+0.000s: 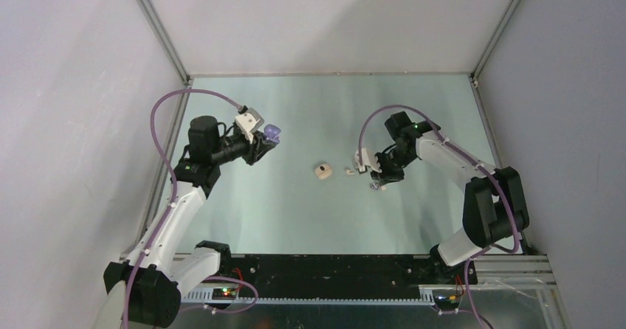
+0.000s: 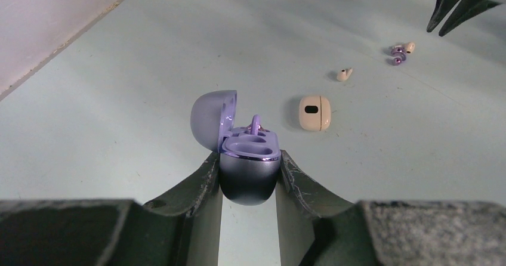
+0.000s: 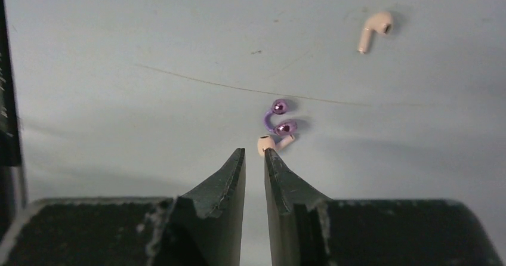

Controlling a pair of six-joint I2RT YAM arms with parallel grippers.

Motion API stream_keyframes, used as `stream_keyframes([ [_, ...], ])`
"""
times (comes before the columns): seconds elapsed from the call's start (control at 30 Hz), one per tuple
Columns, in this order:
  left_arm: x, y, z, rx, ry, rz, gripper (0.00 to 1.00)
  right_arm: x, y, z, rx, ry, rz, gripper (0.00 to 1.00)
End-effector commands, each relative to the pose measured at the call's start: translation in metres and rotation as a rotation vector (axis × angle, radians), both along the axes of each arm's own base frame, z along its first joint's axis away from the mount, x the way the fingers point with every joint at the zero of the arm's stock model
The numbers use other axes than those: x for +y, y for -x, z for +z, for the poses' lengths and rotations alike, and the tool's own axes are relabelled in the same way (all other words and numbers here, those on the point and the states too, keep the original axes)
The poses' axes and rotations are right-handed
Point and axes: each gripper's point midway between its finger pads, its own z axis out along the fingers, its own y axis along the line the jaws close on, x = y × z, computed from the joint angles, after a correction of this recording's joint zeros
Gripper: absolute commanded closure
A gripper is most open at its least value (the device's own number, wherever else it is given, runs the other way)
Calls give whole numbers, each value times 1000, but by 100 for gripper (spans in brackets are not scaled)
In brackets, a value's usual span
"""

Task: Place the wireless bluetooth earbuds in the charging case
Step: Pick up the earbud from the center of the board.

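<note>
Right wrist: purple earbud [image 3: 277,118] lies on bench [image 3: 119,51], cream earbud [image 3: 267,144] touching it. Right tool [image 3: 255,152] just beside it, slightly apart, empty. Left tool [image 2: 247,153], well apart, clamps open case [image 2: 249,185]. Bud looks light, hard, slippery: pinch its curved bridge.

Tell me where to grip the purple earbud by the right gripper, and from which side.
Pinch the purple earbud across its thin curved loop, coming straight down with the right gripper. It lies flat, and a white earbud crowds its near end, so a low near-side approach would likely knock that.
</note>
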Motion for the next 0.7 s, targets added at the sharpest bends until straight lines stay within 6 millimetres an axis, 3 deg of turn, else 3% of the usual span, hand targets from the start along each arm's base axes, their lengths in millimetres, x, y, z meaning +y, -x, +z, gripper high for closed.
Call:
stream_keyframes([
  [0.0,2,-1,15,-53,-6,-2,100,7,-6,-17,-148,-14,257,78],
  [0.17,3,-1,16,-53,-10,-3,100,12,4,-35,-172,17,358,78],
  [0.43,5,0,16,-55,-22,3,100,11,-10,-55,-194,78,365,79],
  [0.67,6,-1,17,-57,-22,7,100,5,-9,-63,-175,117,380,78],
])
